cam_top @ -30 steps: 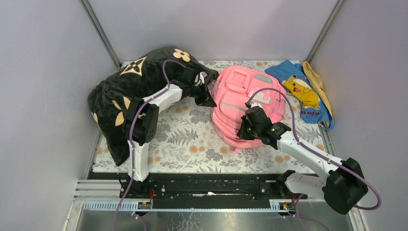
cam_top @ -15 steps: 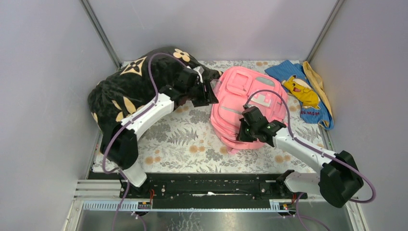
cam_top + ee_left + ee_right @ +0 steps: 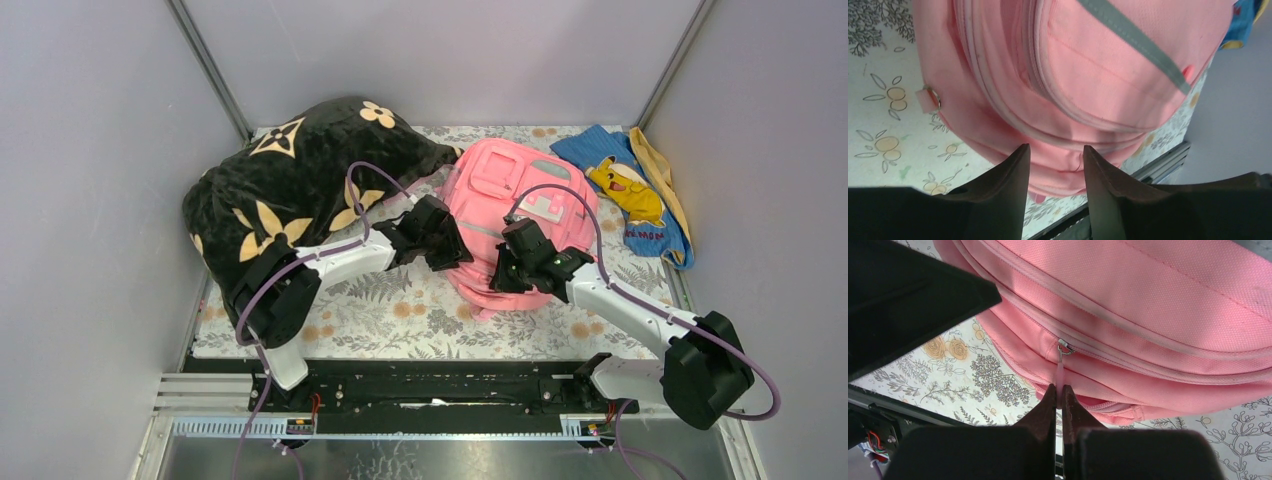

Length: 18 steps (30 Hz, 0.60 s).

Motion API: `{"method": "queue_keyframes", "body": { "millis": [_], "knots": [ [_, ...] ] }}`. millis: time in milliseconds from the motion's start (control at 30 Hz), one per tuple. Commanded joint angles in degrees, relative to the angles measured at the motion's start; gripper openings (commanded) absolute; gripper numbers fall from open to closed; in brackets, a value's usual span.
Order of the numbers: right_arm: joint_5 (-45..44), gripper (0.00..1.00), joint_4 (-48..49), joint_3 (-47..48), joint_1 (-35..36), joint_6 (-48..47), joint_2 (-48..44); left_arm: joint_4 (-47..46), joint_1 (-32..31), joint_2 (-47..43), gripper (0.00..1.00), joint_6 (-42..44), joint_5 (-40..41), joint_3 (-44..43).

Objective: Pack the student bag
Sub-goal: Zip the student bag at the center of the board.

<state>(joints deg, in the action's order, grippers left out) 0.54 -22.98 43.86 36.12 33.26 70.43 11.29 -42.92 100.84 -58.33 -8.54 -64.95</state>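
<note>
The pink student bag point(image 3: 520, 195) lies flat on the floral mat, mid right. My left gripper point(image 3: 457, 252) is at the bag's near-left side. In the left wrist view it point(image 3: 1055, 150) is open and empty, with the jaws spread just in front of the bag's pink seam point(image 3: 1073, 165). My right gripper point(image 3: 497, 277) is at the bag's near edge. In the right wrist view it point(image 3: 1059, 390) is shut on the pink zip pull point(image 3: 1060, 372), which hangs from the metal slider point(image 3: 1064, 346) of a closed zip.
A black pillow with tan flowers point(image 3: 290, 190) fills the back left. A blue cloth with a yellow cartoon figure point(image 3: 625, 185) lies at the back right. Grey walls close in both sides. The left arm point(image 3: 908, 300) is close to my right gripper.
My left arm has swung away from the pillow and the bag's far-left corner, down to the bag's near-left side. My right gripper has stayed at the bag's near edge, shifting slightly left.
</note>
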Motion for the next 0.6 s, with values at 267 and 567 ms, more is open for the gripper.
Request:
{"method": "queue_keyframes", "body": {
  "millis": [267,567],
  "knots": [
    [5.11,0.0,1.82,2.26,0.52,-0.43,-4.27,-8.06,-0.47,2.53,0.56,-6.72,3.48,0.31],
    [4.94,0.0,1.76,2.76,0.5,-0.78,-4.82,-6.99,-1.91,3.68,0.54,-7.15,5.04,0.86]
  ]
}}
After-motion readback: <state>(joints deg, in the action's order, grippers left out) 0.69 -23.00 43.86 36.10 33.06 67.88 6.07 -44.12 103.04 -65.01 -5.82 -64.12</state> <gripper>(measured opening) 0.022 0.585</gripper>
